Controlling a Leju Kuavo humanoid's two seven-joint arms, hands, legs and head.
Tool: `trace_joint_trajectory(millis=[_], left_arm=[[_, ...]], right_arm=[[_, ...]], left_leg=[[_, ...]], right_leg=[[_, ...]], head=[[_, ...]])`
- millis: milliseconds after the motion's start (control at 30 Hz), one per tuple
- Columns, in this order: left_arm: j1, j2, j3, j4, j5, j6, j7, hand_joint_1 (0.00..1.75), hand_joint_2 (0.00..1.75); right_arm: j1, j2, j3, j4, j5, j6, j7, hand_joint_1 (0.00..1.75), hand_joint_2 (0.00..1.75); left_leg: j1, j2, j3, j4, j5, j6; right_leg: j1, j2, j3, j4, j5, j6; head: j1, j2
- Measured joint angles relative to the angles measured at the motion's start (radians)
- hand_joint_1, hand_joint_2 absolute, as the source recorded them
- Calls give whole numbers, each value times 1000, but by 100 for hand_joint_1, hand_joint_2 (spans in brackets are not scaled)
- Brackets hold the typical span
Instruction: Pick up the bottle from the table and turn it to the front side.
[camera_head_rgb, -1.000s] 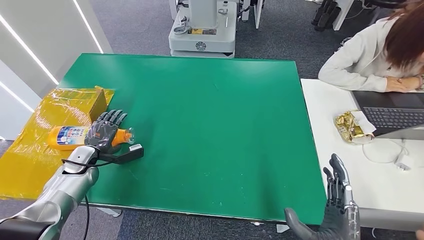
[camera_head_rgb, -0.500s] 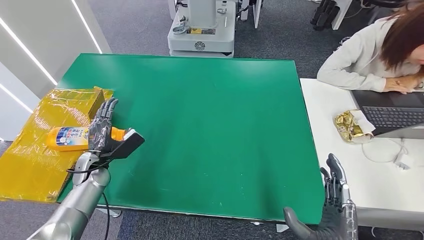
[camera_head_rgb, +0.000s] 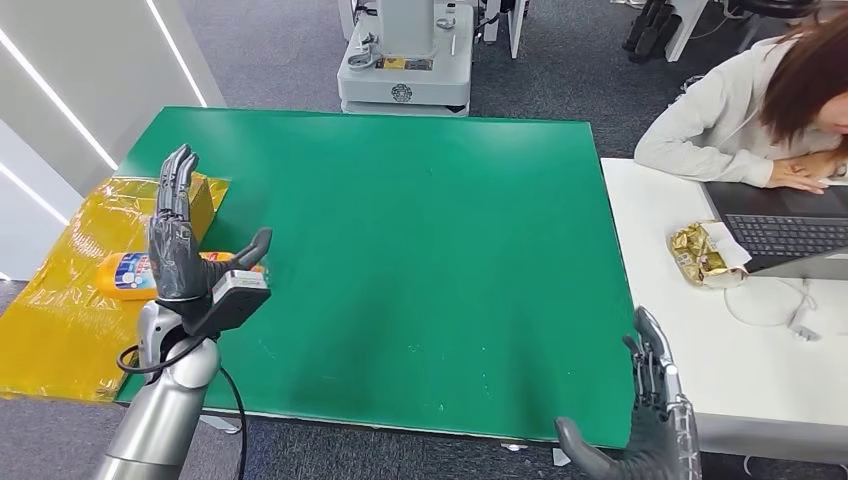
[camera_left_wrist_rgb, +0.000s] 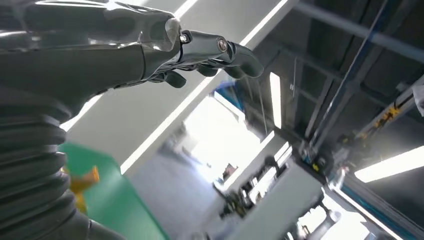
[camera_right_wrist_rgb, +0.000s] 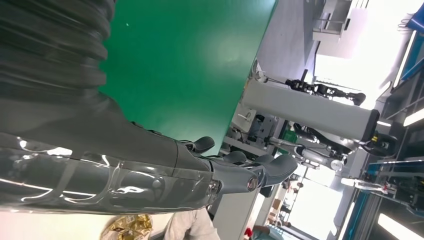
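Note:
An orange bottle (camera_head_rgb: 128, 276) with a blue and white label lies on its side at the green table's left edge, partly over yellow wrapped packaging. My left hand (camera_head_rgb: 178, 250) is raised above it with fingers straight and spread, holding nothing; it covers the bottle's cap end. In the left wrist view the same hand (camera_left_wrist_rgb: 150, 45) points up toward the ceiling. My right hand (camera_head_rgb: 655, 415) hangs off the table's near right corner, fingers extended and empty. The right wrist view shows that hand (camera_right_wrist_rgb: 200, 170) beside the green tabletop.
The green table (camera_head_rgb: 420, 250) spreads wide between my hands. Yellow wrapped packaging (camera_head_rgb: 70, 300) lies at its left edge. A person (camera_head_rgb: 760, 110) sits at the white desk (camera_head_rgb: 760, 370) on the right with a laptop (camera_head_rgb: 790, 235) and a foil wrapper (camera_head_rgb: 705, 252). A grey machine base (camera_head_rgb: 405, 70) stands beyond the table.
My left hand has risen away from the bottle and turned upright with fingers spread. The bottle stays lying on its side. My right hand barely moved.

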Motion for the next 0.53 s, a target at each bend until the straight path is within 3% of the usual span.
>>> trace_joint_trajectory(millis=[267, 533], left_arm=[[28, -28, -95, -84, 249, -249, 5, 0, 175], [68, -49, -167, -92, 372, -273, -17, 0, 175]], right_arm=[[-2, 17, -9, 4, 5, 17, 12, 0, 175], [2, 38, -22, 3, 3, 35, 18, 0, 175]], left_leg=[[-1, 0, 0, 0, 0, 1], [0, 0, 0, 0, 0, 0]], right_leg=[[0, 0, 0, 0, 0, 0], [0, 0, 0, 0, 0, 0]], head=[[0, 0], [0, 0]])
